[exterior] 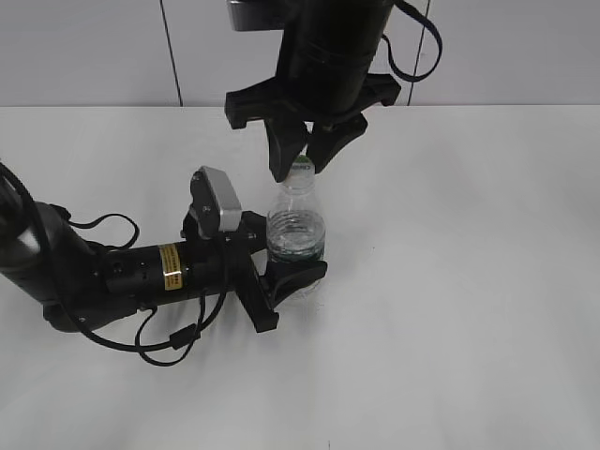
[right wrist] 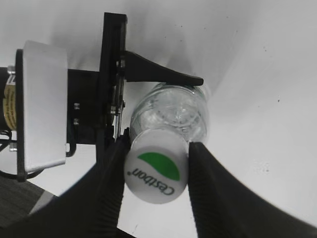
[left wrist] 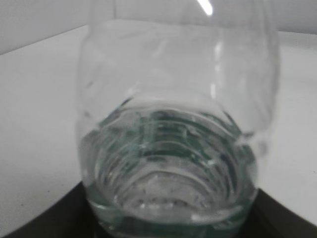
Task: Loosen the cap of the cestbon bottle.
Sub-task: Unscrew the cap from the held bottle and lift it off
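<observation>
The clear cestbon bottle (exterior: 296, 234) stands upright on the white table, its body bare of any label. My left gripper (exterior: 281, 267) lies level with the table and is shut on the bottle's lower body. The bottle fills the left wrist view (left wrist: 173, 148), with the black jaws at the bottom corners. The white cap (exterior: 301, 169) with a green leaf mark sits on the neck. My right gripper (exterior: 302, 157) comes down from above, with a finger against each side of the cap (right wrist: 156, 173). The bottle's shoulder (right wrist: 173, 111) shows below the cap.
The white table (exterior: 469, 281) spreads all round the bottle. The left arm and its cables (exterior: 112, 272) lie along the table at the left. A grey wall (exterior: 94, 47) rises behind the table's far edge.
</observation>
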Robot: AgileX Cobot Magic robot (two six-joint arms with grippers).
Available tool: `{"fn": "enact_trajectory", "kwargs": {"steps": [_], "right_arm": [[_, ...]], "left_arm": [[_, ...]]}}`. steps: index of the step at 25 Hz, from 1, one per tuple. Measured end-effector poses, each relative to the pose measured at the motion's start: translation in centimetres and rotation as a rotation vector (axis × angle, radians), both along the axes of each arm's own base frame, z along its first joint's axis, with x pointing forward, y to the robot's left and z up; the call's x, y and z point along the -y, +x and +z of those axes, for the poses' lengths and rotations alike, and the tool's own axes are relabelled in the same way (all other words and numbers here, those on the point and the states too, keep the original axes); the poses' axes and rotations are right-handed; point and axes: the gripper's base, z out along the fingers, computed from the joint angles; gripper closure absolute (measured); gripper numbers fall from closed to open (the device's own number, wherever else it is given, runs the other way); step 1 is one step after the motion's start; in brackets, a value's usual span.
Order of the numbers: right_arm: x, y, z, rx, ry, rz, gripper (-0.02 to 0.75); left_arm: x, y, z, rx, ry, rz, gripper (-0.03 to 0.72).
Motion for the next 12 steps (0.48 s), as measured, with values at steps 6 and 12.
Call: {"fn": "enact_trajectory", "kwargs": {"steps": [6,12], "right_arm": [[-0.06,-0.05,0.01,0.024,-0.005,0.109,0.437],[-0.1,-0.08,0.02,0.064,-0.016,0.264,0.437]], "left_arm": [[0.0,-0.01,0.0,0.0,0.0,-0.001,0.273],[0.01,-0.02,0.0,0.0,0.001,-0.003,0.273]]}}
